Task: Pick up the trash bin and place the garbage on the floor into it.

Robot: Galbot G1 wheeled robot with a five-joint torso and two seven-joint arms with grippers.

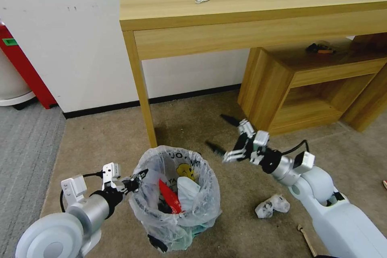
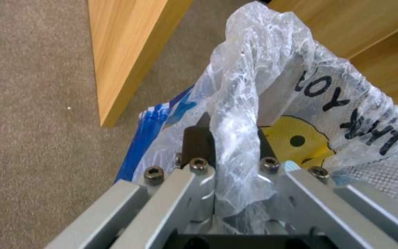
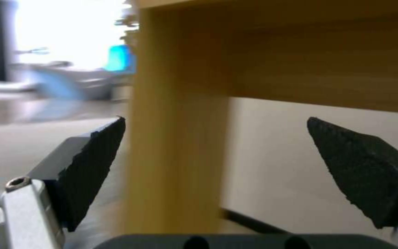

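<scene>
- We see the left gripper (image 1: 139,177) clenched on the bag rim of the trash bin (image 1: 176,197), which seems lifted slightly off the floor (image 1: 100,137), near the desk leg (image 1: 142,84).
- The right gripper (image 1: 221,135) hangs to the right of the bin, fingers spread wide, grasping nothing.
- A crumpled paper (image 1: 272,205) lies right of the bin.

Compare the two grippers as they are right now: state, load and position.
The left gripper is shut on the bagged rim of the trash bin; the right gripper is open and holds nothing. The left gripper sits at the bin's left side; the right gripper hangs in the air to the bin's right, above the carpet near the desk leg. Both have dark pads on metal fingers.
</scene>
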